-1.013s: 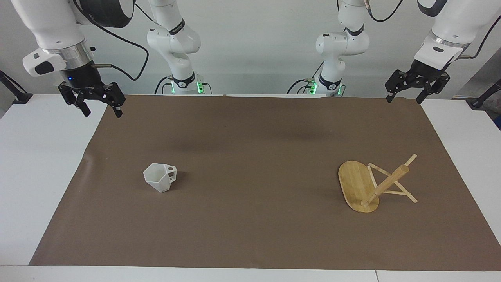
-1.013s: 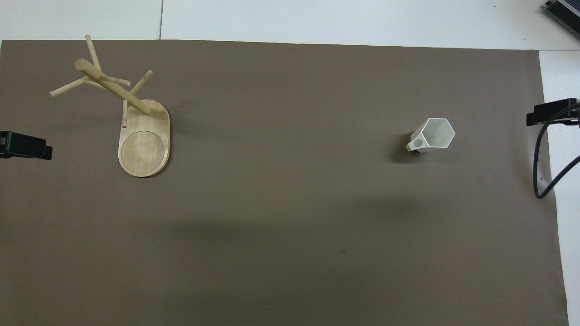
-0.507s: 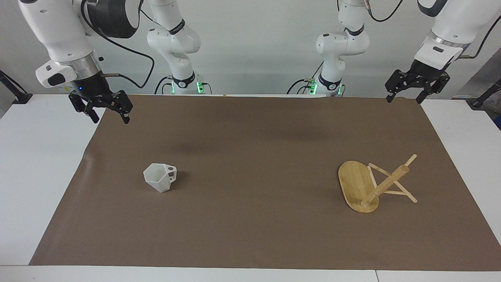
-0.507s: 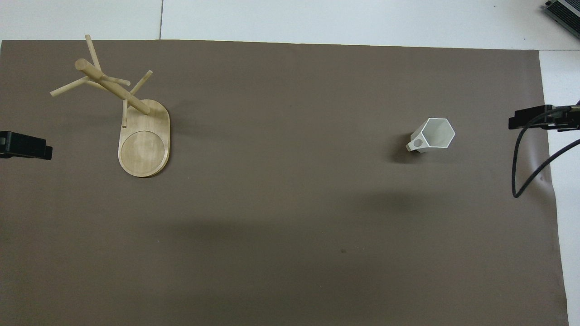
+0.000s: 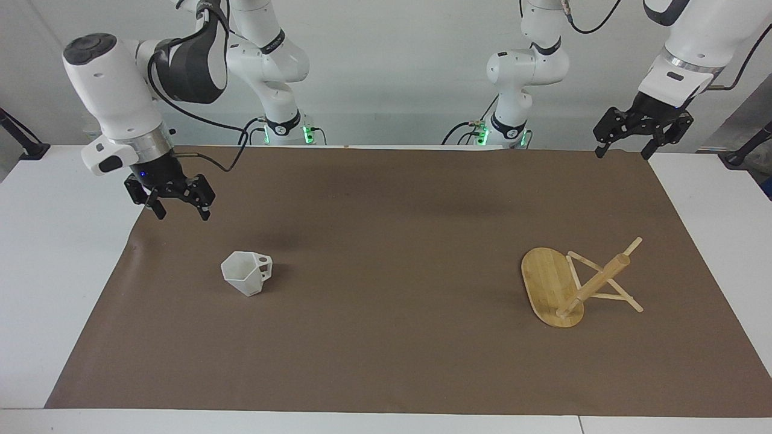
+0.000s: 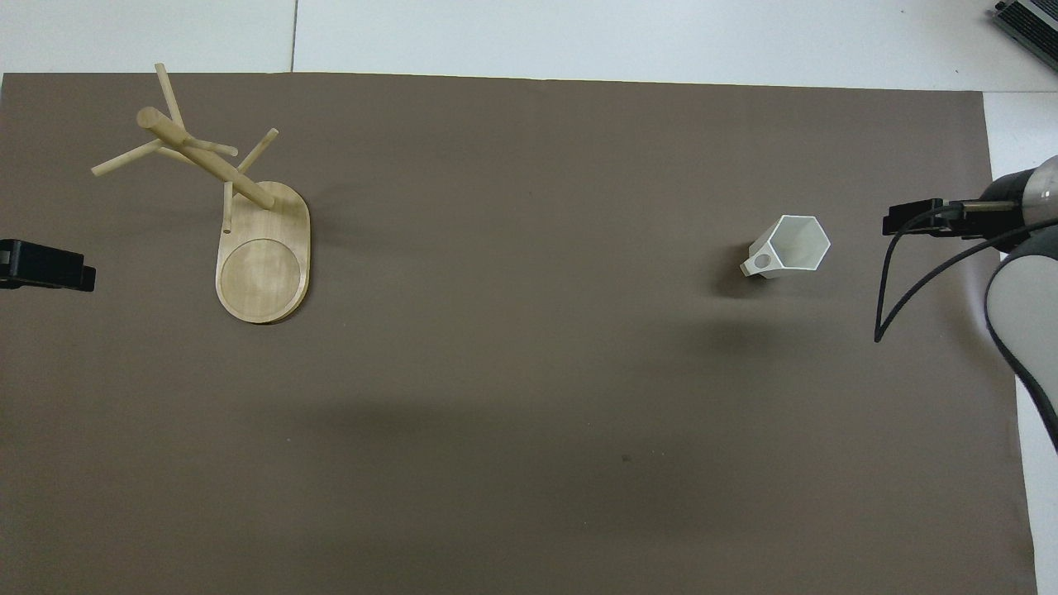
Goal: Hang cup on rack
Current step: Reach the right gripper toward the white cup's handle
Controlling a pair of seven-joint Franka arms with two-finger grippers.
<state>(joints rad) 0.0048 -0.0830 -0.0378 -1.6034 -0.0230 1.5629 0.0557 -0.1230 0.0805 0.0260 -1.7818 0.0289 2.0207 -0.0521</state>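
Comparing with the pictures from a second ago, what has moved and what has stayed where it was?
Only the right gripper has moved: from above the table edge at the right arm's end it has come down and in over the brown mat toward the cup, fingers open, touching nothing. The cup, the rack standing upright and the waiting left gripper, also open, are unchanged.

Cup toward right arm's end; rack well apart, standing upright.
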